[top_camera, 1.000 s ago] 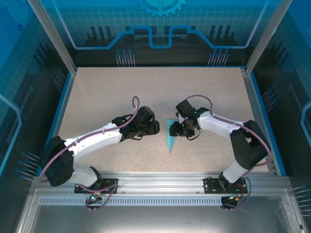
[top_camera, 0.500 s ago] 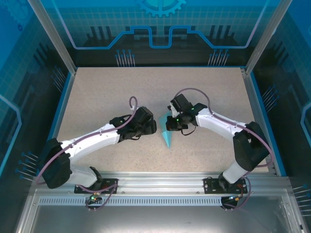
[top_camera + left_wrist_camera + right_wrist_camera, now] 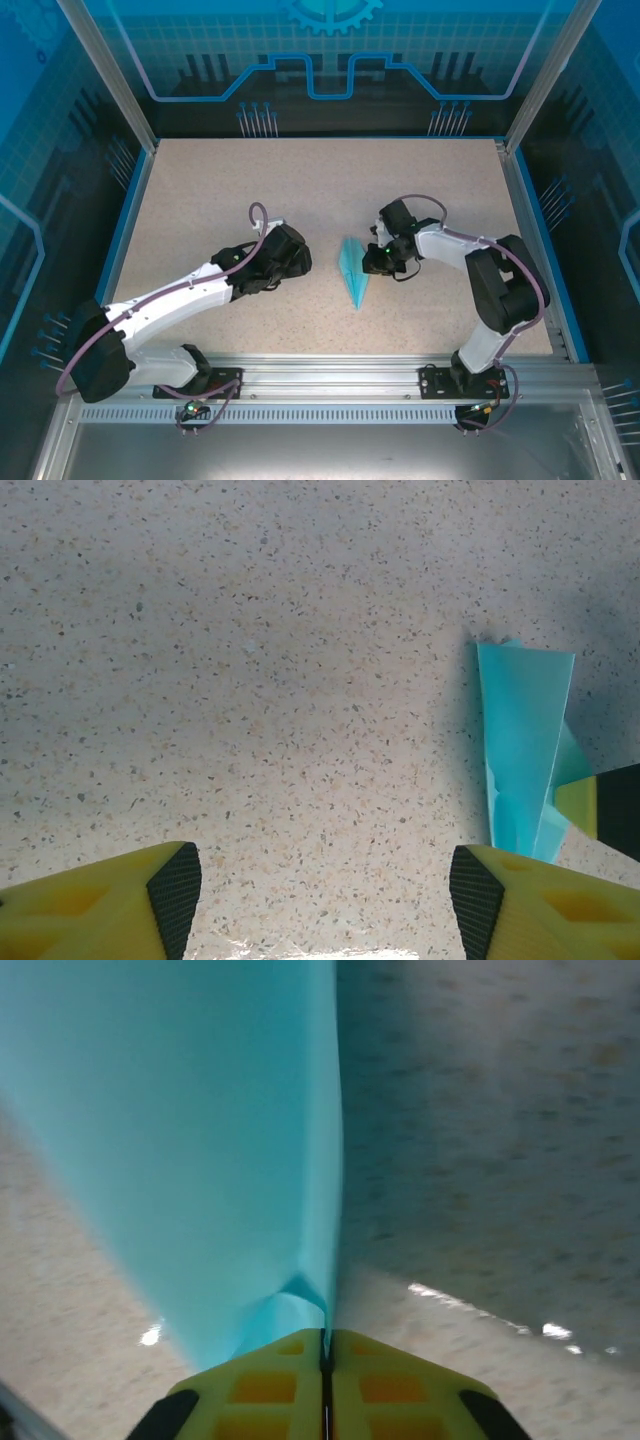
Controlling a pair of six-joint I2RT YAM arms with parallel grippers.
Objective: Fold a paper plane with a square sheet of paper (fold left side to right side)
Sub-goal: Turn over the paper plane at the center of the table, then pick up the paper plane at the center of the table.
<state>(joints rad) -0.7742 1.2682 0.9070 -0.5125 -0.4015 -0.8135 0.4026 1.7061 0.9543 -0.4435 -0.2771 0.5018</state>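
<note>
Inside clamped right end effector: plane

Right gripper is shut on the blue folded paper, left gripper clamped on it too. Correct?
Not quite. The left gripper is open, its fingers spread over bare table, and the paper plane lies off to one side, untouched by them. The left wrist view shows this. The right gripper is indeed shut on the paper.
</note>
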